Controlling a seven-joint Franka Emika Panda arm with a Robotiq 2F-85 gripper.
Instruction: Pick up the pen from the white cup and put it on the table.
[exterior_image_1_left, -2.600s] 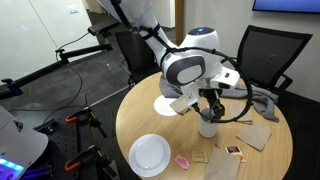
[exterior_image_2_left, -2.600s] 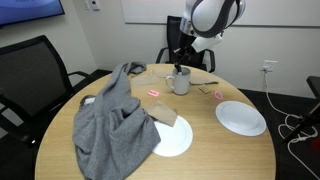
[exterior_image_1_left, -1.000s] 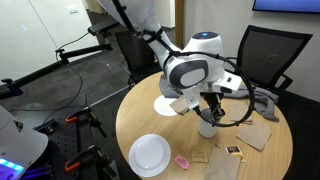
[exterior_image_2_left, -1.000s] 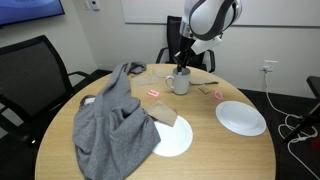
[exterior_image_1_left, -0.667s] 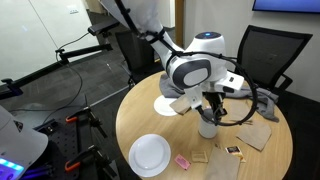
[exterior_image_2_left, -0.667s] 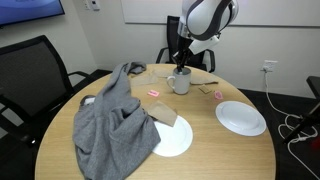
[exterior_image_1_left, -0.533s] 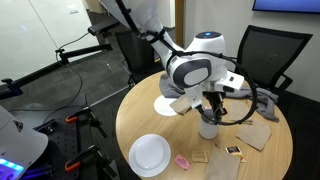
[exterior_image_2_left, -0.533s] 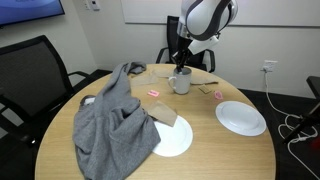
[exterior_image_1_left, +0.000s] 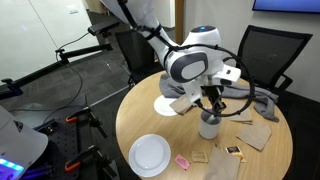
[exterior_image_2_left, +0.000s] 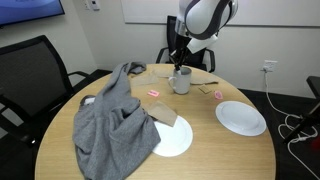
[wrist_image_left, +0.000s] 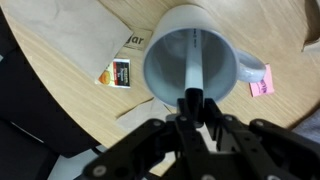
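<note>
Black Robotiq gripper (wrist_image_left: 190, 102) sat directly above the small white-grey cylindrical cup (wrist_image_left: 158, 62), fingers clamped on the top end of the thin whitish pen (wrist_image_left: 192, 65); pen's lower length inside the cup, which stood upright on the round tan wooden table (exterior_image_1_left: 140, 118)

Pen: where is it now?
In the wrist view the pen stands inside the white cup, its top end held by the tool; a pink packet lies beside the cup.

only "gar" legible right now: dark print on the tan paper sheet (wrist_image_left: 120, 25) is cut off, and the small red-and-dark printed packet (wrist_image_left: 118, 72) on the tabletop (wrist_image_left: 60, 70) is unreadable.
</note>
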